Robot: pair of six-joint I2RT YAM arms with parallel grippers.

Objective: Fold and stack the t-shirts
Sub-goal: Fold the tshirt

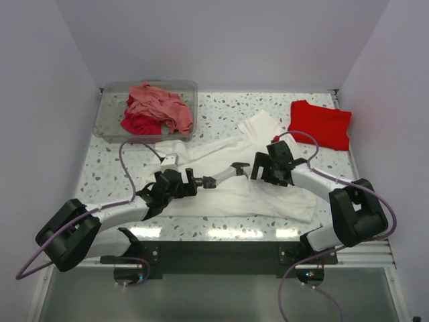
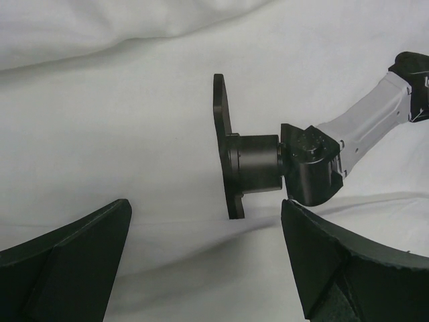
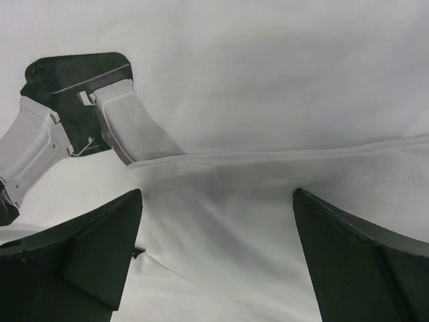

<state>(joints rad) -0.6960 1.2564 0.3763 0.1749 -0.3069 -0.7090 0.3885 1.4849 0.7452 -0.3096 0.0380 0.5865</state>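
The white t-shirt (image 1: pixel 228 198) lies spread across the middle of the table, with a sleeve reaching toward the back. It fills the left wrist view (image 2: pixel 134 134) and the right wrist view (image 3: pixel 268 80), where a folded edge runs across. My left gripper (image 1: pixel 200 180) is open and empty, low over the shirt's middle (image 2: pixel 206 261). My right gripper (image 1: pixel 242 168) is open and empty, facing the left one close by (image 3: pixel 218 255). The bright red t-shirt (image 1: pixel 320 123) lies folded at the back right. Salmon-pink (image 1: pixel 161 107) and crimson (image 1: pixel 139 125) t-shirts are crumpled in a bin.
The clear plastic bin (image 1: pixel 110 111) stands at the back left. Side walls close in the speckled table (image 1: pixel 100 174). The white t-shirt's robot-arm print shows just ahead of the left gripper.
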